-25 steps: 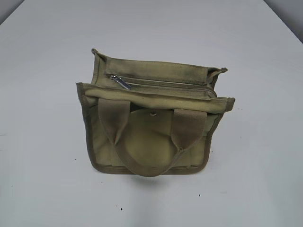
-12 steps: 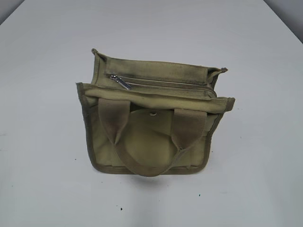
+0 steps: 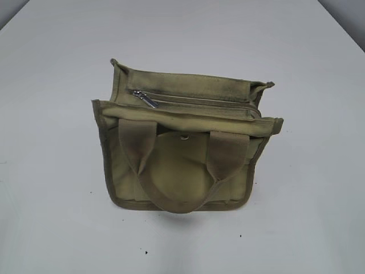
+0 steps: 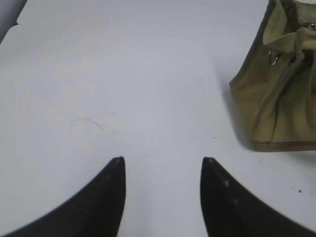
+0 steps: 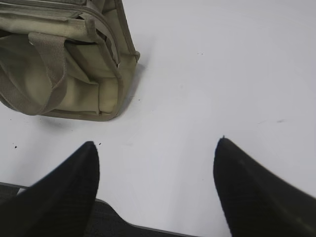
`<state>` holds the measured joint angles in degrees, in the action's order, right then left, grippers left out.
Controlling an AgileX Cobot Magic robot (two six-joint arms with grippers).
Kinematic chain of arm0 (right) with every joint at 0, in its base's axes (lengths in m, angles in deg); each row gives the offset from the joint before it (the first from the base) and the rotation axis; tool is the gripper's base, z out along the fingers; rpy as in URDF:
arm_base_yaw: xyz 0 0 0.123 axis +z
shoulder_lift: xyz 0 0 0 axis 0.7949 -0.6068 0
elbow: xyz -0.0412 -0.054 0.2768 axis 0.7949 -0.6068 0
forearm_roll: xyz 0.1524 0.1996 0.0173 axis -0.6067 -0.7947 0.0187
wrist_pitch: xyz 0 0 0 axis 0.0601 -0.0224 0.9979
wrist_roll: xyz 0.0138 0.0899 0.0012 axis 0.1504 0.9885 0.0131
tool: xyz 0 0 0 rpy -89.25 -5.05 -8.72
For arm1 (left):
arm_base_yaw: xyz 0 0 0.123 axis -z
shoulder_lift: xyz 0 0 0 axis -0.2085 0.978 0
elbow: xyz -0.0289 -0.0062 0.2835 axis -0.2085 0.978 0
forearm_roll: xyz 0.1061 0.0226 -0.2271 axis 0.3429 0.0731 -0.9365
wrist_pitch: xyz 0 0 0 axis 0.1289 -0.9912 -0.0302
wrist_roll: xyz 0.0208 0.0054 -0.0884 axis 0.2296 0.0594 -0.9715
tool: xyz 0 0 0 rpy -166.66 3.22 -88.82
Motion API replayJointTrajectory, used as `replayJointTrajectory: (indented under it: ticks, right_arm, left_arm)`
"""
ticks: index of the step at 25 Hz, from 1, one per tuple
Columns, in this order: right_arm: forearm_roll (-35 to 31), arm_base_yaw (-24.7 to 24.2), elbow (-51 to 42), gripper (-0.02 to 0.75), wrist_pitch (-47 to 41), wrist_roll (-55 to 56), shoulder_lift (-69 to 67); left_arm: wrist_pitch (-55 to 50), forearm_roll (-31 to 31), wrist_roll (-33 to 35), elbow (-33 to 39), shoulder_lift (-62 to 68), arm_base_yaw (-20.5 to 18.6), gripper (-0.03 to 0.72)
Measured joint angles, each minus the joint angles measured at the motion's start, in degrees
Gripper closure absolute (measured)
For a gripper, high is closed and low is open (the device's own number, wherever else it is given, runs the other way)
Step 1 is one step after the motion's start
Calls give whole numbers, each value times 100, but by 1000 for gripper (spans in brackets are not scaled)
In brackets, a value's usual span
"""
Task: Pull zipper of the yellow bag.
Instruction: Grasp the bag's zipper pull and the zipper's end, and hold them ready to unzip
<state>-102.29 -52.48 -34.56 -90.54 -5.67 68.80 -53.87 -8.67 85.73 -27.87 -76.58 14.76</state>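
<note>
Standing upright on the plain white table (image 3: 51, 217), the small boxy olive-khaki canvas bag (image 3: 182, 171) shows its shiny silver zipper pull tab (image 3: 146, 99) at the left end of the top zipper line. The left black two-fingered gripper (image 4: 163, 160) hovers spread apart over bare table beside the bag, holding nothing. The right black gripper (image 5: 155, 143) is likewise wide apart, near the bag's corner.

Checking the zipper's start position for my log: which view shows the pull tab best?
The exterior view: the zipper pull lies in plain sight at the left end of the yellow bag top. The left and right wrist views show only parts of the bag, with just a bit of the pull tab at the edge of the left one.
</note>
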Motion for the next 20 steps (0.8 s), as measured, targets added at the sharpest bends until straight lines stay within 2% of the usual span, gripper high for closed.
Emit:
replayJointTrajectory:
  ticks: [3, 8, 10, 15, 18, 20]
  right_arm:
    - [0, 0, 0, 178, 0, 0, 0]
    - [-65, 0, 0, 178, 23, 0, -61]
    - [-150, 0, 0, 178, 68, 0, -304]
    - [-324, 99, 39, 178, 603, -1, -959]
    - [-367, 312, 112, 178, 1226, -113, -1404]
    - [-391, 492, 160, 178, 1517, -296, -1826]
  left_arm:
    - [238, -602, 0, -59, 139, 0, 306]
    - [1131, -2438, 0, -92, 1149, 0, 306]
    - [1489, -3174, 203, -103, 1744, 0, 306]
    - [1801, -5471, 1933, -117, 3659, 0, 306]
    - [1587, -6448, 2908, -335, 5001, 0, 306]
    - [1404, -6759, 3323, -624, 5672, 7, 306]
